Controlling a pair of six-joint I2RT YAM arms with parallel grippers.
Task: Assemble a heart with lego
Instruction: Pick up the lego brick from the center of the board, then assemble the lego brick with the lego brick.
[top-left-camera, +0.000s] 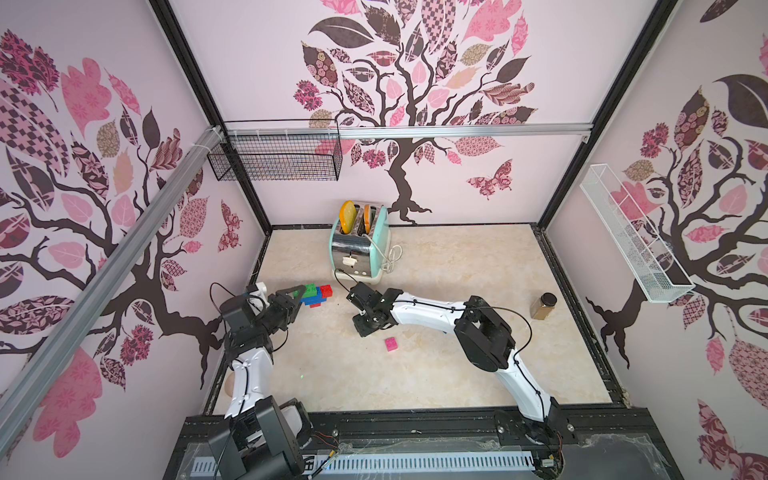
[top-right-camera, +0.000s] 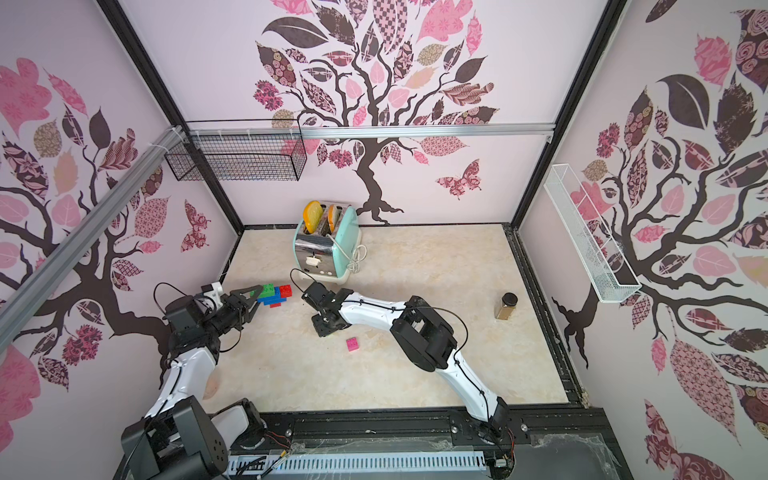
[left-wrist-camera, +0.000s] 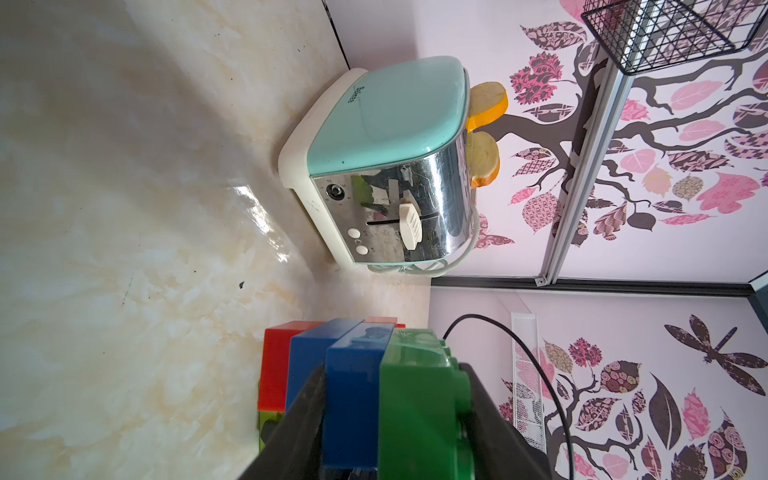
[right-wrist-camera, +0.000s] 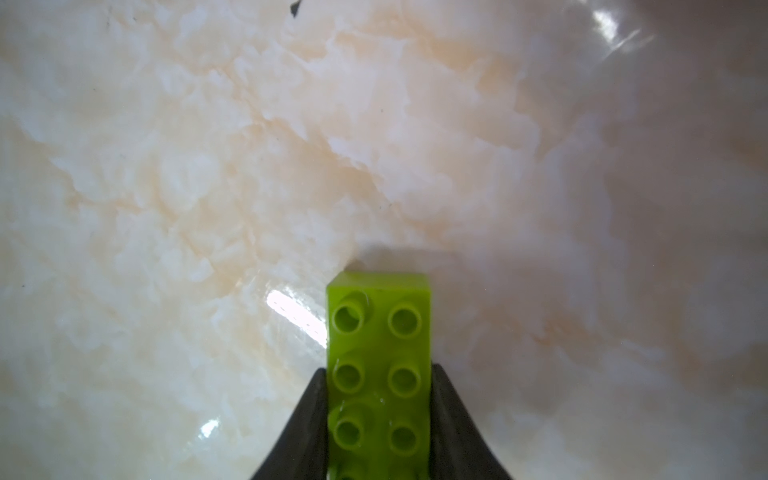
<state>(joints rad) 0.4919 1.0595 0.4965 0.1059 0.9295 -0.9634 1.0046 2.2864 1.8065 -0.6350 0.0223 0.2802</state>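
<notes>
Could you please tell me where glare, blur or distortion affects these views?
In both top views the wide lens splays the black corner posts, shadows soft; in the left wrist view glare streaks the marble tabletop and the toaster reflects green on its chrome, likely the brick cluster; in the right wrist view the lime brick is sharp, the tabletop behind hazy with glare spots.

White arms (top-left-camera: 419, 311) w/ blk joints (top-left-camera: 484, 336), cables (top-left-camera: 531, 330).

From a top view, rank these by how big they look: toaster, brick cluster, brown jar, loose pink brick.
1. toaster, clearly largest.
2. brick cluster.
3. brown jar.
4. loose pink brick, smallest.
</notes>
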